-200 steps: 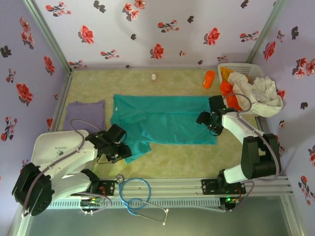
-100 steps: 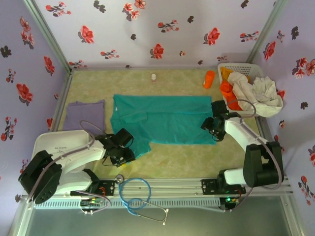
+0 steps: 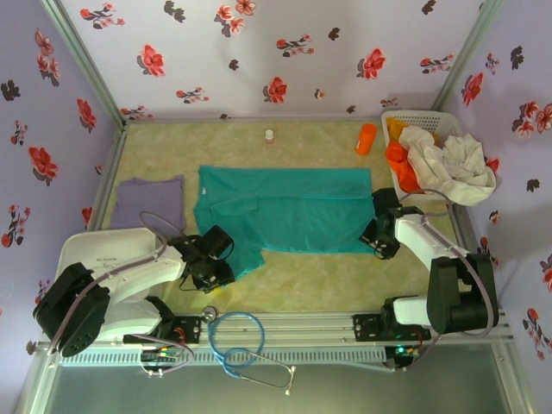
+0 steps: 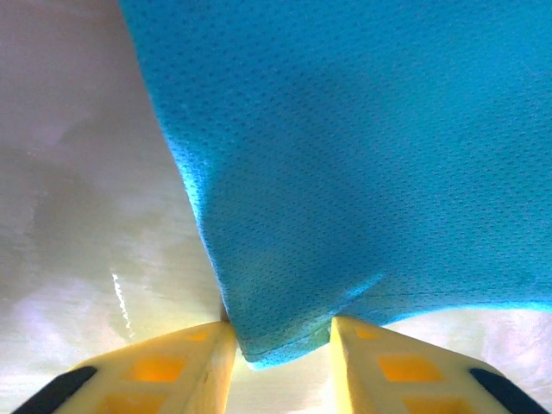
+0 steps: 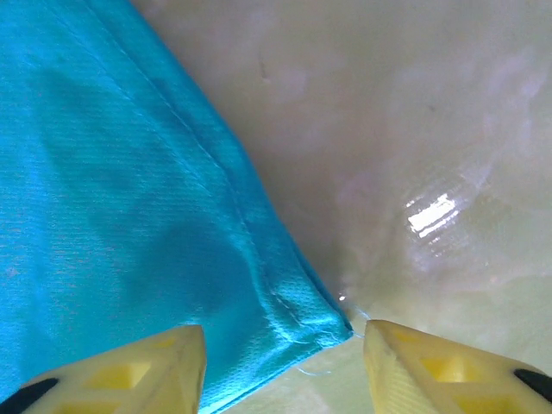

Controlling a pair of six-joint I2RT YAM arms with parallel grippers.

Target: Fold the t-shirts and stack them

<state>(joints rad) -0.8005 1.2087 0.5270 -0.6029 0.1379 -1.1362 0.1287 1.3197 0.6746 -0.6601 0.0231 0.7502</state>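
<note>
A teal-green t-shirt lies spread flat across the middle of the table. My left gripper is low over its near left corner. In the left wrist view that teal corner lies between the yellow fingers, and my left gripper is still open around it. My right gripper is at the shirt's near right corner. In the right wrist view the hemmed corner sits inside the half-open right gripper. A folded dusty purple t-shirt lies to the left.
At the far right, a white lattice basket holds orange and off-white t-shirts. An orange cup and a small white bottle stand near the back wall. A blue stethoscope lies on the front rail.
The right gripper has come down to the shirt's near right corner and its jaws have narrowed. The left gripper has come down at the near left corner. The shirt's folded flap looks unchanged.
</note>
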